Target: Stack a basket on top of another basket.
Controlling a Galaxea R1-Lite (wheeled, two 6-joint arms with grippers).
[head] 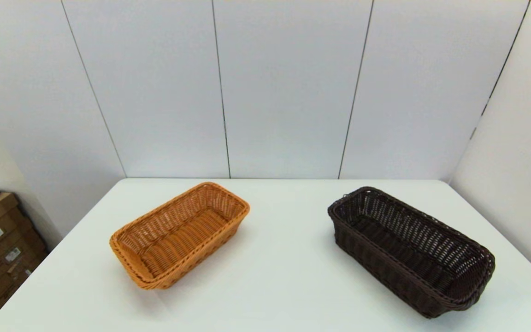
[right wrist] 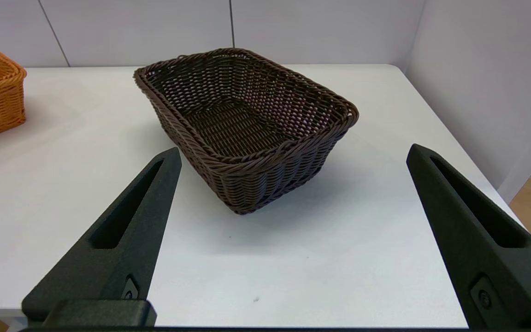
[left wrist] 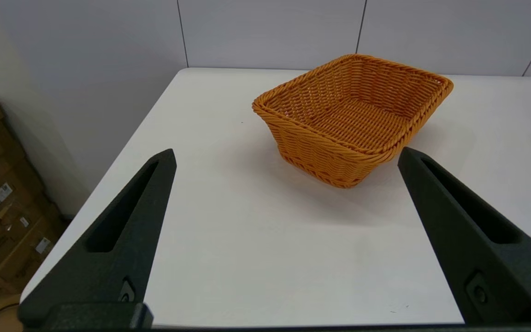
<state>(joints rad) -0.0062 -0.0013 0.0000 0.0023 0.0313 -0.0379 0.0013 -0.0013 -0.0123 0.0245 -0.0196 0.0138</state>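
Dark basket (head: 410, 251) on table's (head: 284, 276) right, tan basket (head: 180, 233) left, well apart, bare table between. My left gripper (left wrist: 286, 159) and right gripper (right wrist: 293, 154) spread wide, short of the near edge.

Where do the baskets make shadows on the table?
In the left wrist view, the orange basket has a soft grey shadow on the white table toward the camera. In the right wrist view, the dark basket has a similar soft one. In the head view, both shadows are faint; none has hard edges.
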